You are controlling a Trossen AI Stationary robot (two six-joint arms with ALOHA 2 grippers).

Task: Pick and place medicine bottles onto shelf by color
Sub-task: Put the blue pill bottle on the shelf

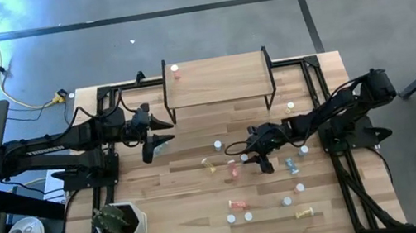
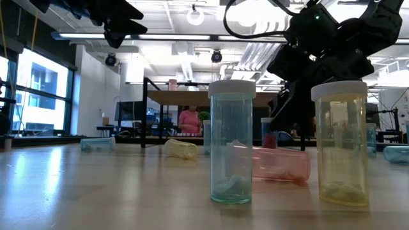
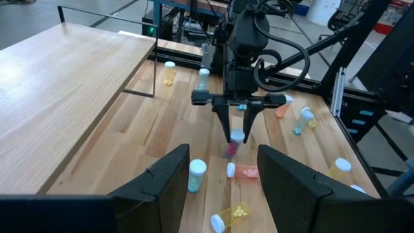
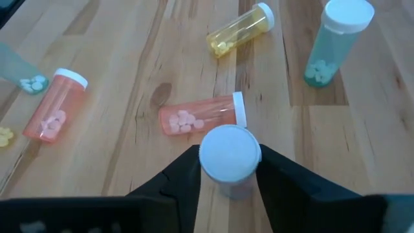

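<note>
An upright medicine bottle [image 4: 229,155] with a white cap and pinkish body [image 3: 231,149] stands on the tabletop, in front of the shelf. My right gripper [image 4: 229,158] [image 1: 244,155] is shut on it. Other medicine bottles lie or stand around it: an orange one [image 4: 200,118] lies on its side just beyond it, and a yellow one [image 4: 239,29] lies farther off. The shelf [image 1: 218,81], a raised light-wood board, carries one bottle [image 1: 175,70] at its far left corner. My left gripper [image 3: 223,155] [image 1: 159,137] hangs open above the table's left part, touching nothing. My right gripper pinches the upright bottle at its white cap [image 4: 207,155], one finger on each side. The fingers [image 4: 184,175] slant down at it from the table's right side. The bottle stands upright; whether its base is on the wood is hidden under the cap.
A teal bottle [image 4: 336,39] stands upright and a second orange one [image 4: 52,116] lies close by. More bottles are scattered toward the near edge [image 1: 239,205]. A potted plant [image 1: 120,222] stands at the near left. Black frame rails [image 1: 345,187] run along the table's sides.
</note>
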